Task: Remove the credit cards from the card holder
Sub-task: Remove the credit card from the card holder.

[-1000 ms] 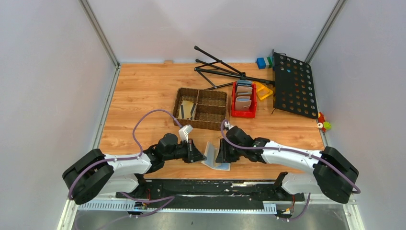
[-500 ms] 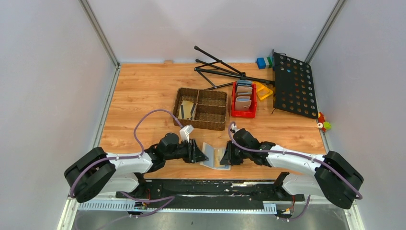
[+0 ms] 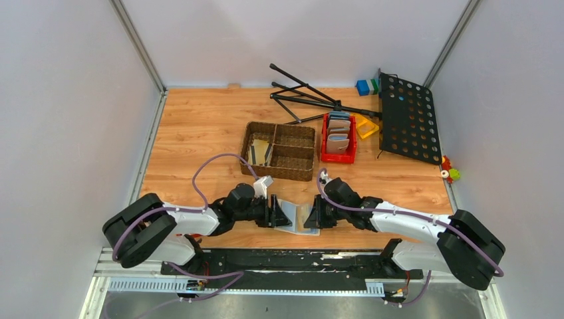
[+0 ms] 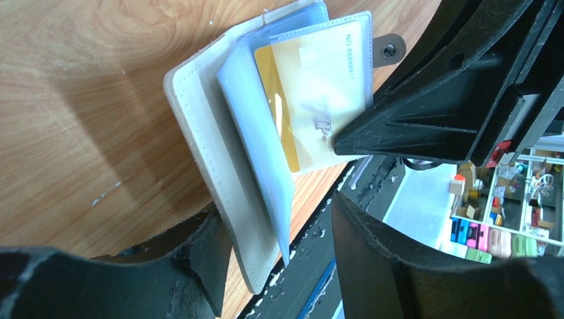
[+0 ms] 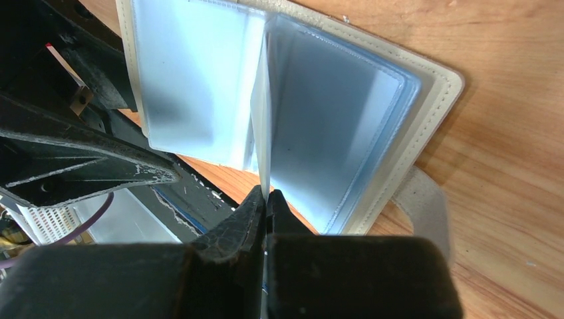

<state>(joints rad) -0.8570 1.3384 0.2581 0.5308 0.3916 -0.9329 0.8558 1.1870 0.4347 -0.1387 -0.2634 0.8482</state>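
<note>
The card holder (image 3: pixel 297 217) lies open on the counter (image 3: pixel 199 126) at its near edge, between my two arms, with its beige cover down and its pale blue pockets fanned upward. My right fingers (image 5: pixel 266 206) are pressed together on the lower edge of one clear sleeve (image 5: pixel 261 119). I pinch it so that the leaf stands up and the pockets on either side are parted. That also pins the holder in place, I judge, since it is light and would slide under any pull. The strap tab (image 5: pixel 425 206) lies flat on the wood to my right, out of the way.

My left fingers (image 3: pixel 278 216) are spread, one on each side of the holder's near corner, gripping nothing. In the left wrist view a gold credit card (image 4: pixel 279 113) sits in a translucent pocket, most of it under the plastic. My guess is that I stand open here to come in on that card's edge. What look like cards stand in the left compartment of the woven basket (image 3: pixel 245 146), well apart.
</note>
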